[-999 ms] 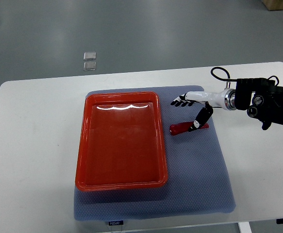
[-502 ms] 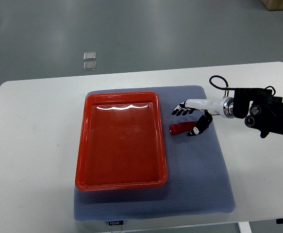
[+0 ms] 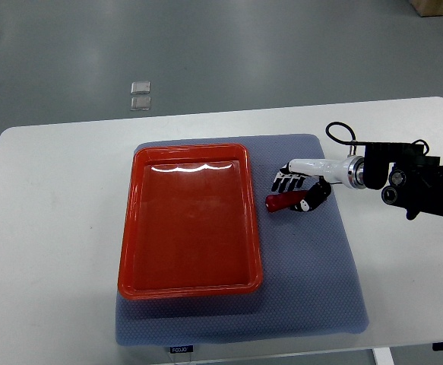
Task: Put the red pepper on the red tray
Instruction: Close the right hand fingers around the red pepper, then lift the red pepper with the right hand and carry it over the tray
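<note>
A small red pepper [image 3: 279,201] lies on the blue-grey mat [image 3: 312,274], just right of the red tray [image 3: 130,251]. The tray holds nothing. My right hand [image 3: 292,195] reaches in from the right and hangs low over the pepper's right end. Its dark fingers [image 3: 283,182] sit just beyond the pepper and the thumb [image 3: 312,198] curves down on the near side. The hand is open and straddles the pepper, which rests on the mat. The pepper's right end is hidden under the thumb. The left arm does not show.
The mat covers the middle of a white table [image 3: 46,228]. My right forearm [image 3: 419,182], with a black cable loop, lies over the table's right side. Two small clear squares [image 3: 140,95] lie on the grey floor beyond the table.
My right hand has moved down and a little toward me, from above and behind the pepper to around it. The fingers have curled in closer. The pepper has not moved.
</note>
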You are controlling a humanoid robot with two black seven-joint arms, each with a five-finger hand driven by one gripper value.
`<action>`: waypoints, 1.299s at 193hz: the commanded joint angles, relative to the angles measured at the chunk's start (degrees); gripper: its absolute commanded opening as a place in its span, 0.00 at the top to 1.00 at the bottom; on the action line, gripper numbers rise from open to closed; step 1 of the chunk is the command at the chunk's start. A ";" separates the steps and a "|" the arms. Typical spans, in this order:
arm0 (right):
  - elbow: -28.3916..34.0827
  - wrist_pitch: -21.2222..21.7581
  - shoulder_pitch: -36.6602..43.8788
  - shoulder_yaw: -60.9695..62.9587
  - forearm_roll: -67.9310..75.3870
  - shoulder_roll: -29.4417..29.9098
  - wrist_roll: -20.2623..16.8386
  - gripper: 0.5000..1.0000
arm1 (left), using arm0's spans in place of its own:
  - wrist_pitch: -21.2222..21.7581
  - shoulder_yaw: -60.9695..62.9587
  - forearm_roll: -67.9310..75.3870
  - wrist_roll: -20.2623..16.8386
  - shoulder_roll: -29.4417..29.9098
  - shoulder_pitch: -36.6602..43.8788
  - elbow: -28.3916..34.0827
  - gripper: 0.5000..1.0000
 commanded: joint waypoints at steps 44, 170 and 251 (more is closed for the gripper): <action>-0.13 -0.27 -0.81 -0.43 -1.98 0.27 0.06 0.99 | -0.01 0.00 0.00 -0.09 0.00 0.00 0.17 0.00; 3.04 2.10 13.96 -0.17 1.89 -3.86 -0.03 1.00 | -0.01 0.00 0.00 -0.09 0.00 0.00 -0.27 0.00; 0.67 2.19 23.80 -6.76 8.04 9.58 -0.29 1.00 | -0.01 0.00 0.00 -0.09 0.00 0.00 0.00 0.00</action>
